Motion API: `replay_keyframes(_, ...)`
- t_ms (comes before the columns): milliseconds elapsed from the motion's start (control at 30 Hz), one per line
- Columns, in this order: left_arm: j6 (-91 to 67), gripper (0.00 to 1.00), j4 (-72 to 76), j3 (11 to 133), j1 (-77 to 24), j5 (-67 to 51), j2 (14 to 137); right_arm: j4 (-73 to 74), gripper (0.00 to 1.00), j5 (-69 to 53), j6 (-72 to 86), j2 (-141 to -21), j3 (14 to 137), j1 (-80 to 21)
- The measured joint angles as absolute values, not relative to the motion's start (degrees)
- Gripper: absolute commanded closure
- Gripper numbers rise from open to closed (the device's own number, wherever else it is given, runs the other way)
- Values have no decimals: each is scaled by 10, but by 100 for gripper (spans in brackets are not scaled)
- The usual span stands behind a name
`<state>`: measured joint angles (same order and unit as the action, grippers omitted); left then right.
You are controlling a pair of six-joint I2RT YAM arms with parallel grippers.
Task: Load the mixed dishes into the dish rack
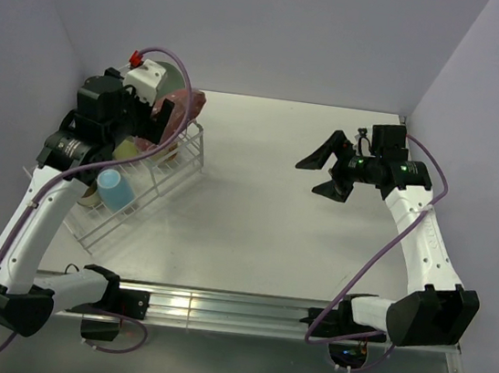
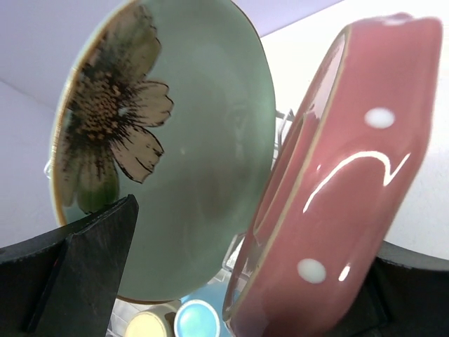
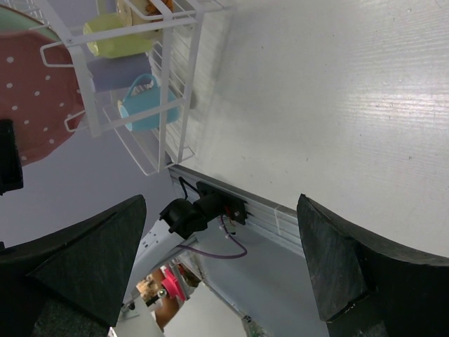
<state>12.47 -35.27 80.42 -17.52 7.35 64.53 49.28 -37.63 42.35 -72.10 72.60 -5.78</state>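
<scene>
Apparently release stage: left gripper (image 1: 162, 115), wide, flanks pink white-dotted plate (image 2: 351, 175) in white wire rack (image 1: 185, 155); right gripper (image 1: 310, 178) wide, empty. Next: lift clear.

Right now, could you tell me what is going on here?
The left gripper, jaws open, hangs close over the pink white-dotted plate, standing on edge in the dish rack beside the mint-green flower plate. The light blue mug lies in the rack too. The right gripper hovers open and empty above the table.
</scene>
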Motion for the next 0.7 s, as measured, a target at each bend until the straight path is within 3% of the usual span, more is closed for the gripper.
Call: replay_keyframes(700,128,4,-319,821,-182,125,652,492,5,-382,423,-722,724,-58)
